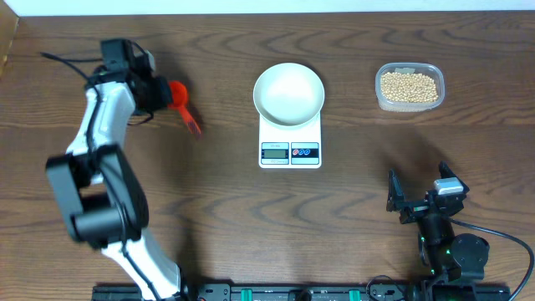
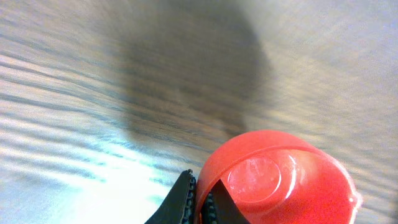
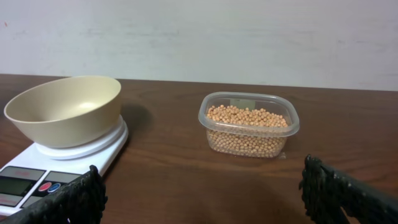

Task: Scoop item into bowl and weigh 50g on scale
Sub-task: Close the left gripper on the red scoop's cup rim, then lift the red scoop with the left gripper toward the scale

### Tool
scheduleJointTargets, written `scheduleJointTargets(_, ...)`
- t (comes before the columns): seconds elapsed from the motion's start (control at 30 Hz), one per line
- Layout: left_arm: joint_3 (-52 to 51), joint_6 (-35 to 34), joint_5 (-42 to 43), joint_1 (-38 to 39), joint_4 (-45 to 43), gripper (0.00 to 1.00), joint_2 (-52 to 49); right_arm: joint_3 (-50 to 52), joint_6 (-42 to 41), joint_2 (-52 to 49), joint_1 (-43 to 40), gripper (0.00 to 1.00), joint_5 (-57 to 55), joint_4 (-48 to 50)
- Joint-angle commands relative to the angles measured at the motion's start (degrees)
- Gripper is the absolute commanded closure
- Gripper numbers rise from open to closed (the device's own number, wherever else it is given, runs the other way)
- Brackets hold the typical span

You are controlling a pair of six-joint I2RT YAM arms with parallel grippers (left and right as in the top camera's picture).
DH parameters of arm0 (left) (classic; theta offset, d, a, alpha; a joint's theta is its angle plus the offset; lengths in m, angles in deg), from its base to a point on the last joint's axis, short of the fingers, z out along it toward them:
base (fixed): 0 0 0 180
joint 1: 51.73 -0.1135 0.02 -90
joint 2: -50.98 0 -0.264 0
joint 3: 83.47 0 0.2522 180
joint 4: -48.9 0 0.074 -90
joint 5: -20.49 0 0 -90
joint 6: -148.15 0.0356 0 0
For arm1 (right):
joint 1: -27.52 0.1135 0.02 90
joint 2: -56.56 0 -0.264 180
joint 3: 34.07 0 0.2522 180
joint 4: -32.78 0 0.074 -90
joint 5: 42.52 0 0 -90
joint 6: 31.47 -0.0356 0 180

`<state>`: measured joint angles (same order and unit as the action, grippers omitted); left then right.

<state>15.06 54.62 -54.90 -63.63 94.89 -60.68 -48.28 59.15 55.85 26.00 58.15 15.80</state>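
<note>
Obs., overhead and both wrist views. My left gripper was at the far left of the table, clamped on the red scoop. In the left wrist view one black finger lay outside the cup wall and a dark edge showed just inside it. The scoop's handle pointed away from the gripper, toward the near side of the table. The wood behind the cup was blurred in that view. I could see nothing in the part of the cup that showed.

My right gripper was raised at the near right with its fingers spread wide, holding nothing.

The scale was mid-table, with its display and its red and blue buttons on the near side. The display reading was too small to make out. The white bowl stood on the scale's platform and looked empty.

The beans were all in the clear tub, right of the bowl and well apart from it. The tub stood beyond my right gripper.
</note>
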Motion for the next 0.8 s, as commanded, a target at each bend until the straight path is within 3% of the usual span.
scheduleJointTargets(0.0, 0.2, -7.6, -0.3, -0.2, 1.3, 0.93, 8.2, 0.1, -0.6, 0.3, 0.3, 0.01, 0.0, -0.2)
scheduleJointTargets(0.4, 0.2, -29.9, -0.1, -0.1, 19.2, 0.93, 30.0, 0.1, -0.6, 0.3, 0.3, 0.01, 0.0, -0.2)
scheduleJointTargets(0.77, 0.2, -30.2, 0.1, 4.9, 35.4, 0.93, 33.9, 0.1, -0.6, 0.3, 0.3, 0.01, 0.0, -0.2)
